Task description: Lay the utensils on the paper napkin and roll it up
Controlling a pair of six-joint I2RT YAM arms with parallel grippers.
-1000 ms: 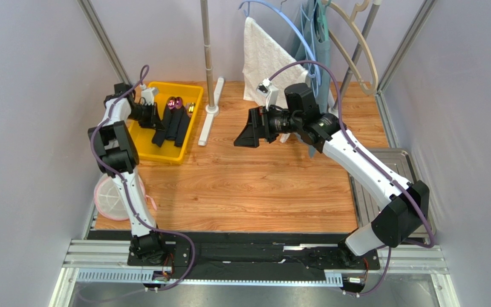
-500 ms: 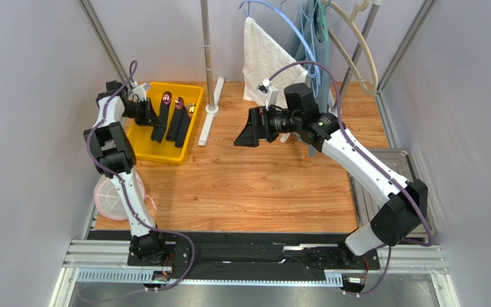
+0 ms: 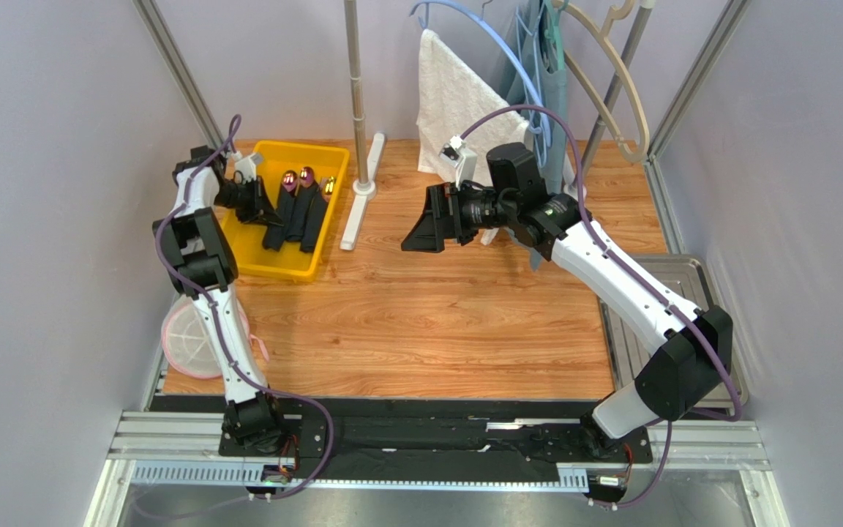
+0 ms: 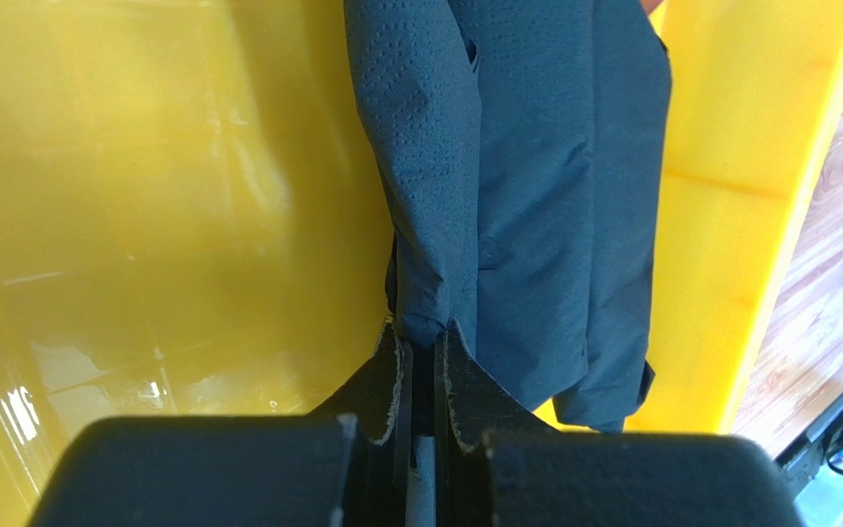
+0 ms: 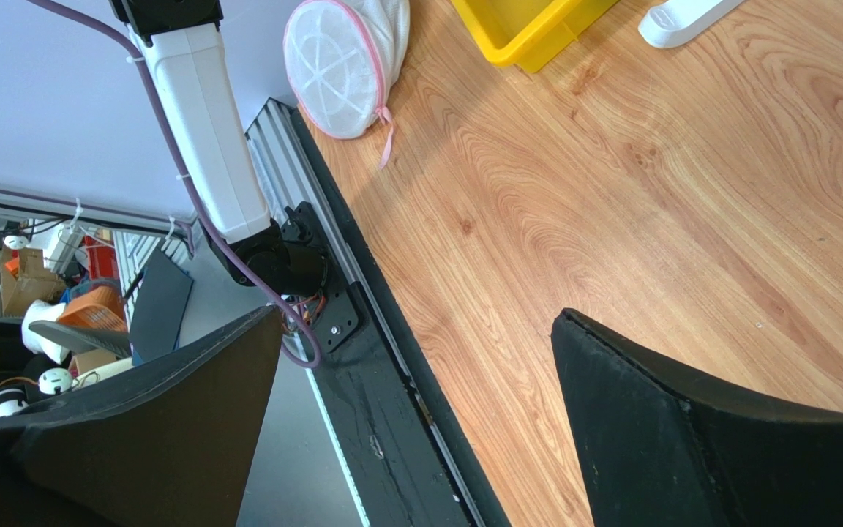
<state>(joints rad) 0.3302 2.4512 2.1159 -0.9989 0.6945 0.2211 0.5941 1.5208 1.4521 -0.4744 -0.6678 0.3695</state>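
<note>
Robot lab: aluminium rail frame (image 3: 162, 445)

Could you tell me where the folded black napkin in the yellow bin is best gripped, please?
Probably its narrow bunched end, where the left gripper is shut on it. The black napkin lies long and flat in the yellow bin, so come endwise along its length, fingers either side of the fold.

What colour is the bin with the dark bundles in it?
The bin is bright yellow, clearest in the left wrist view.

Black dimpled paper napkin (image 4: 525, 198), folded in strips, in yellow bin (image 4: 118, 220); shiny purple-gold utensils (image 3: 307, 175) at far ends.
</note>
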